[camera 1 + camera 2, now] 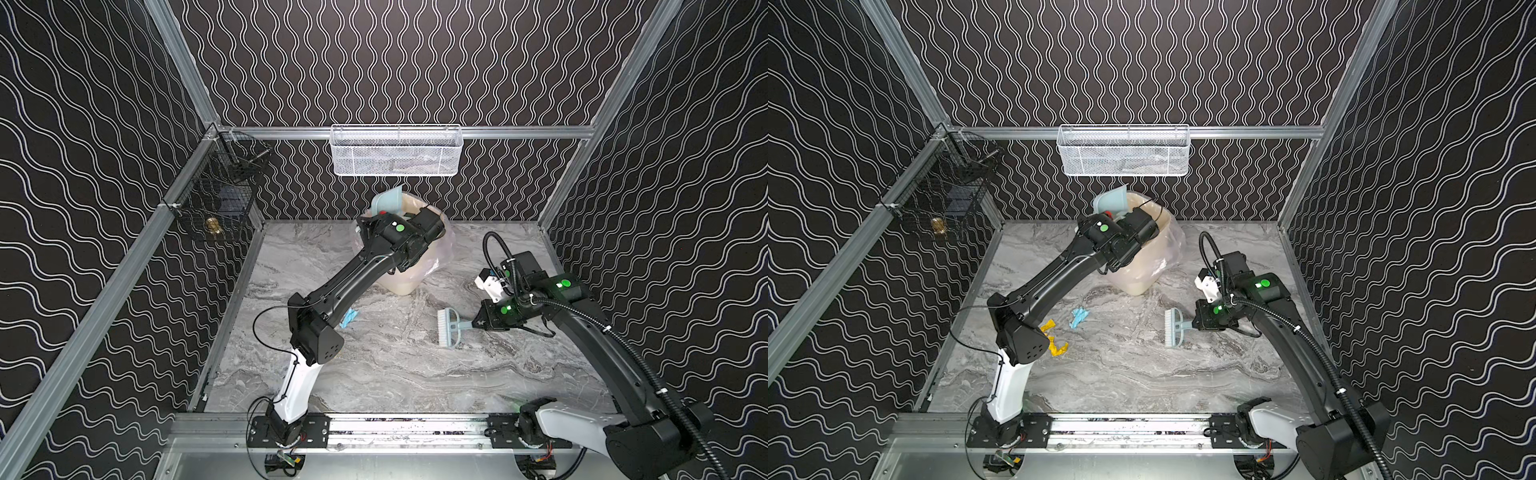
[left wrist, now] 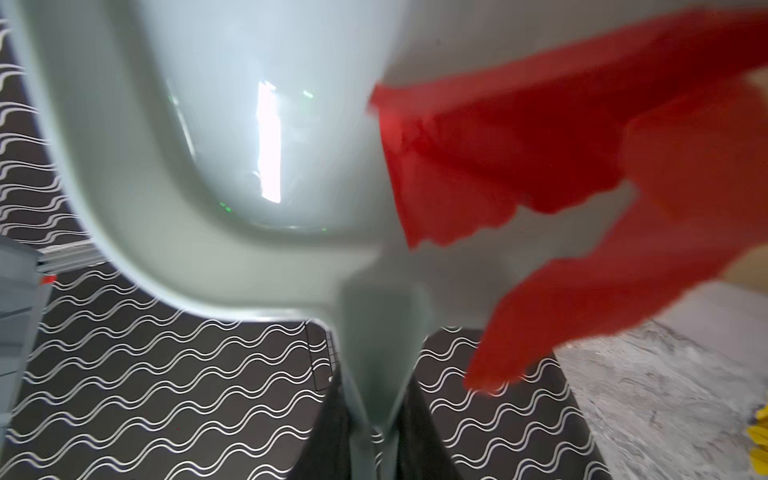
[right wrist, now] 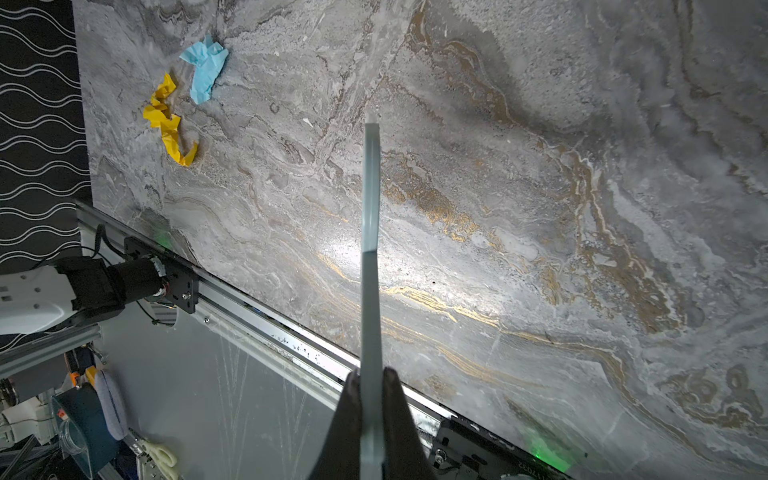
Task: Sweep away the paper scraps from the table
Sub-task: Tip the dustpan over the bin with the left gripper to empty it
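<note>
My left gripper [image 2: 376, 374] is shut on the handle of the pale blue dustpan [image 1: 388, 199], which is tipped up over the cream bin [image 1: 405, 282] at the back of the table [image 1: 415, 374]. Red paper scraps [image 2: 519, 158] lie blurred against the pan in the left wrist view. A light blue scrap [image 1: 1079, 318] and a yellow scrap [image 1: 1054, 338] lie on the marble beside the left arm's elbow; the right wrist view shows both, blue scrap [image 3: 205, 68] and yellow scrap [image 3: 168, 120]. My right gripper [image 3: 371, 374] is shut on the brush [image 1: 449, 328] handle, low over the table's right side.
The bin has a clear bag liner hanging over its side. A white mesh basket [image 1: 395, 151] hangs on the back rail and a black wire basket [image 1: 220, 195] on the left rail. An aluminium rail [image 1: 407, 428] with both arm bases runs along the front edge.
</note>
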Robot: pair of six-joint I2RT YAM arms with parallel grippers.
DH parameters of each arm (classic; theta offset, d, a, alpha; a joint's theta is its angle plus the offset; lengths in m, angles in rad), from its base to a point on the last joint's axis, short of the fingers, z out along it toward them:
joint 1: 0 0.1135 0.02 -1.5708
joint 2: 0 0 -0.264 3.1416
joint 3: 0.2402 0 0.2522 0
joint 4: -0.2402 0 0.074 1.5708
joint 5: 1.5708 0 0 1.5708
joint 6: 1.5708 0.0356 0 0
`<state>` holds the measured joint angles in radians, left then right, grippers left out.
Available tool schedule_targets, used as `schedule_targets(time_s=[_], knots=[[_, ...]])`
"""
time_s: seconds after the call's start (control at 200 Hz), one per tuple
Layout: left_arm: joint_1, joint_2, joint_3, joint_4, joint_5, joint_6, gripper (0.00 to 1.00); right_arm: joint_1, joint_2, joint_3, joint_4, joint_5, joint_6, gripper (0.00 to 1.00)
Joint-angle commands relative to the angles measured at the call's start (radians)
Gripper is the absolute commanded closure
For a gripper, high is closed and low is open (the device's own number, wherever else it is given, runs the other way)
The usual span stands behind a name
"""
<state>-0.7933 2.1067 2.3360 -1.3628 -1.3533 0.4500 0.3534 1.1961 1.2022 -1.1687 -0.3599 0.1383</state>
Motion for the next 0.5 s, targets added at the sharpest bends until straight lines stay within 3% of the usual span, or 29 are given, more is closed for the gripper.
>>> schedule_targets(time_s=[0.0, 0.496], knots=[[0.000, -0.024, -0.031, 0.125, -0.048, 0.131, 1.00, 0.006, -0.007, 0.007, -0.005, -0.004, -0.016, 1.00], [-0.002, -0.127, -0.247, 0.508, -0.007, 0.529, 1.00, 0.011, -0.026, -0.010, 0.026, -0.006, -0.005, 1.00]])
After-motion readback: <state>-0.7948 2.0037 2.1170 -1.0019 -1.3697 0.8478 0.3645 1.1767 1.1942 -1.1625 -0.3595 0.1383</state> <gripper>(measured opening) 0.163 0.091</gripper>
